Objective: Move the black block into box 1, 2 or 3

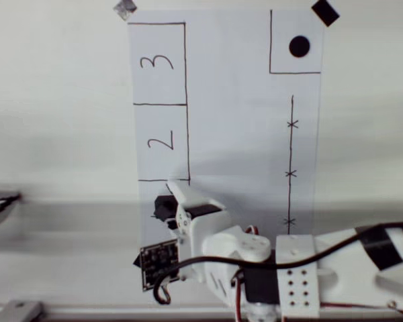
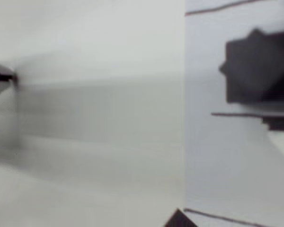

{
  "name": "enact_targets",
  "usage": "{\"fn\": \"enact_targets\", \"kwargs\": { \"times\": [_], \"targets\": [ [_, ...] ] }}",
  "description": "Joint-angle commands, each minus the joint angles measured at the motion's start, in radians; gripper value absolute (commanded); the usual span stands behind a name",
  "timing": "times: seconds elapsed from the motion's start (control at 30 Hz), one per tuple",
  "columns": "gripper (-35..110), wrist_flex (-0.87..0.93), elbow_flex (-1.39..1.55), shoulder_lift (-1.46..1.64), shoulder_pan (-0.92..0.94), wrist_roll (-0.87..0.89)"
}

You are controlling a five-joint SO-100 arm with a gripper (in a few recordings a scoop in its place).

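In the overhead view the black block [image 1: 164, 206] lies on the white paper [image 1: 242, 134] just below the line that closes box 2 [image 1: 161, 142], inside the lowest drawn rectangle, box 1 [image 1: 148, 194]. The arm covers most of that box and its number. My white gripper [image 1: 176, 201] reaches in from the lower right, and its upper finger [image 1: 187, 193] lies against the block's right side. The other finger is hidden, but the gripper is part open and the block is not gripped. The wrist view shows the block [image 2: 258, 66] blurred at the right edge, between two drawn lines.
Box 3 [image 1: 158, 64] is the top rectangle. A smaller square with a black dot [image 1: 299, 45] sits at the paper's top right, above a line with cross marks [image 1: 291, 173]. Tape squares [image 1: 325, 11] hold the paper's corners. The arm [image 1: 302, 268] fills the lower right.
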Motion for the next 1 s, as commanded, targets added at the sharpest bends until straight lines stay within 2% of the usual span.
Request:
{"fn": "enact_targets", "kwargs": {
  "times": [0.0, 0.6, 0.97],
  "targets": [
    [25, -0.034, 0.041, 0.155, -0.018, 0.014],
    [25, -0.064, 0.202, 0.341, -0.029, 0.020],
    [24, -0.072, 0.463, 0.647, -0.020, 0.015]
  ]
}}
